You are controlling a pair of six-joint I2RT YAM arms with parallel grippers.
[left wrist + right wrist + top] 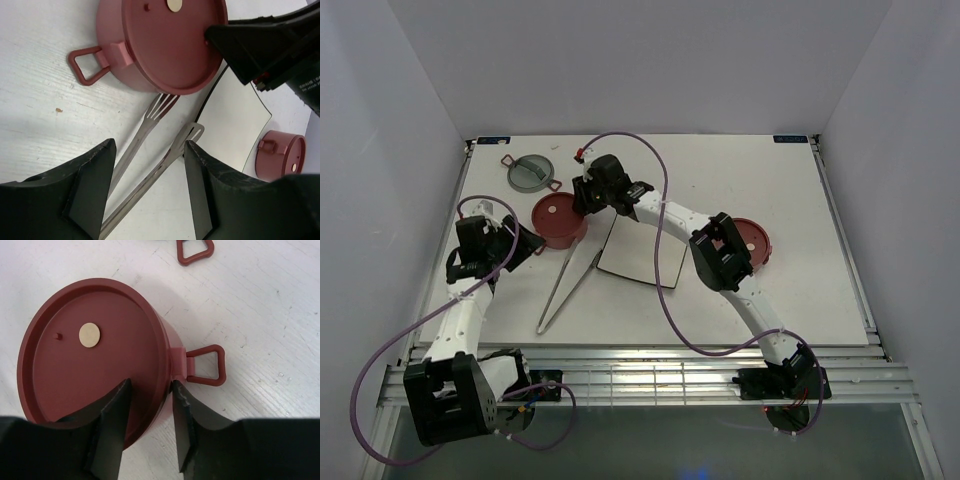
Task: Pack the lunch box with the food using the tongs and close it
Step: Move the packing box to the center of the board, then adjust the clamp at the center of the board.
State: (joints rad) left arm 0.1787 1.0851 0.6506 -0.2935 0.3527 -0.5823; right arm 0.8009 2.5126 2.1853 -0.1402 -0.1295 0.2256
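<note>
The lunch box shows as two dusty-red bowls, each under a flat red lid. One bowl (556, 220) (160, 45) (90, 370) stands left of the square plate, the other (758, 240) (280, 155) to its right, half behind my right arm. My right gripper (592, 196) (151, 385) stands open astride the left bowl's rim, one finger over the lid and one against the outer wall beside the handle (205, 365). The silvery tongs (568, 285) (159, 172) lie flat on the table. My left gripper (520, 245) (149, 145) hangs open above them. No food is in view.
The grey-green top lid (532, 172) lies at the back left with its red handles. A white square plate (635, 255) (235, 120) sits between the bowls, its left edge next to the tongs' tips. White walls close in the table on three sides.
</note>
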